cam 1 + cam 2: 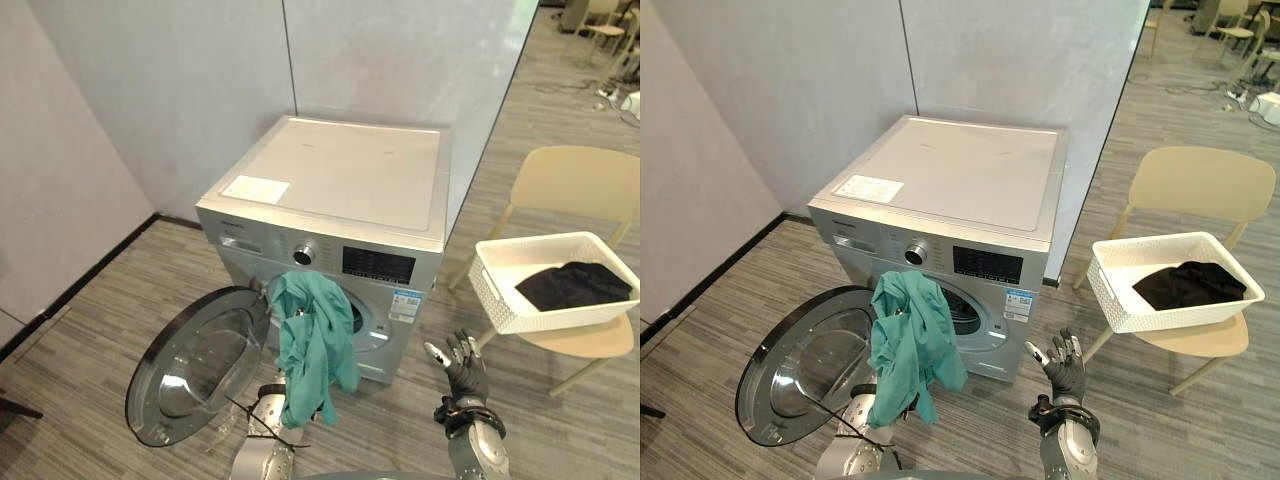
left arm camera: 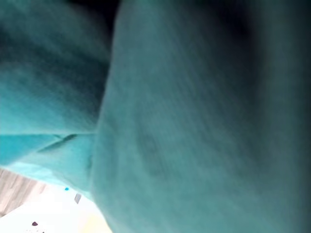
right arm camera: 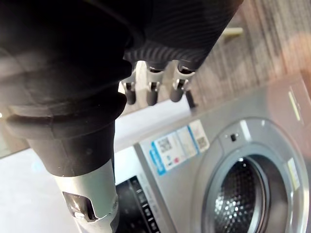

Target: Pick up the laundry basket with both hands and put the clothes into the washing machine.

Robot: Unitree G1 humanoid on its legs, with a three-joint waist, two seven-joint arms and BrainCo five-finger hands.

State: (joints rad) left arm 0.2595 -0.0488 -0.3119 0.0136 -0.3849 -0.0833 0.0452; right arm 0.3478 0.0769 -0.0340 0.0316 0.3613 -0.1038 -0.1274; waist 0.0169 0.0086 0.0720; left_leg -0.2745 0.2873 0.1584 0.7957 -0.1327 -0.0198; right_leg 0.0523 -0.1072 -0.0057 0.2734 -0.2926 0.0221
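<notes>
Washing machine (image 1: 340, 180): front loader. Its round door (image 1: 195, 365) is swung wide to my left, which leaves the drum mouth (image 3: 243, 194) clear for loading.

Teal garment (image 1: 312, 345): hangs right in front of the machine. The top of it is bunched at the upper edge of the drum mouth and the rest trails down past the opening. I judge it is on its way in but not yet inside.

Left hand (image 1: 270, 393): comes up under the teal garment at the machine's front. Its fingers are buried in the cloth, so I cannot tell what grip it has.

Right hand (image 1: 462, 362): raised just off the machine's front corner on my right, fingers straight and spread, touching nothing. It probably stands ready to help push the cloth in.

Laundry basket (image 1: 500, 300): white, sitting on a pale chair (image 1: 580, 180) to the right of the machine, and neither hand is on it. A black garment (image 1: 575, 283) lies inside. It looks parked within reach so that piece can go in next.
</notes>
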